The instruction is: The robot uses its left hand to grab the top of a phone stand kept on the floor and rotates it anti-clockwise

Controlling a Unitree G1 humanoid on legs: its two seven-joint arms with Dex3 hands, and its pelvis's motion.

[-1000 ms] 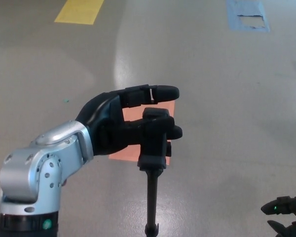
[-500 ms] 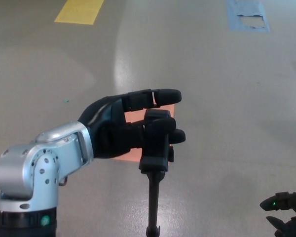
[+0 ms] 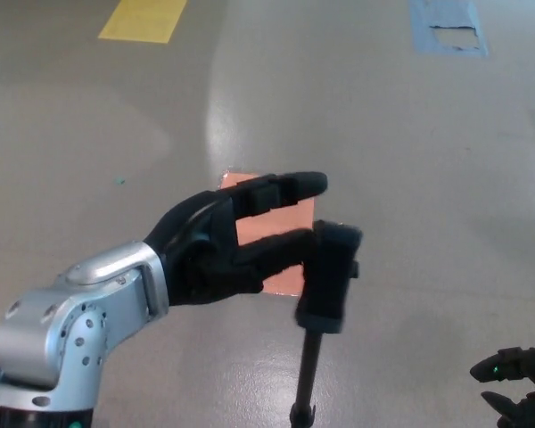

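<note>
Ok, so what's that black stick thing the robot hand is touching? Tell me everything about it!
It is a phone stand: a thin black pole rising from the grey floor, topped by a chunky black clamp block that looks like plastic. It holds no phone. Its base is out of view. It looks slightly blurred and leans a little to the right at the top. The left hand reaches in from the left, its lower fingers against the clamp's side, the upper one apart above. An orange sheet lies on the floor behind.

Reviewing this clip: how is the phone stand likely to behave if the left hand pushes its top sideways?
The phone stand looks top-heavy: a bulky black head on a thin pole, so probably apt to tip. It already appears to lean. The left hand touches only the head, so leverage is high. Its base is out of view.
</note>
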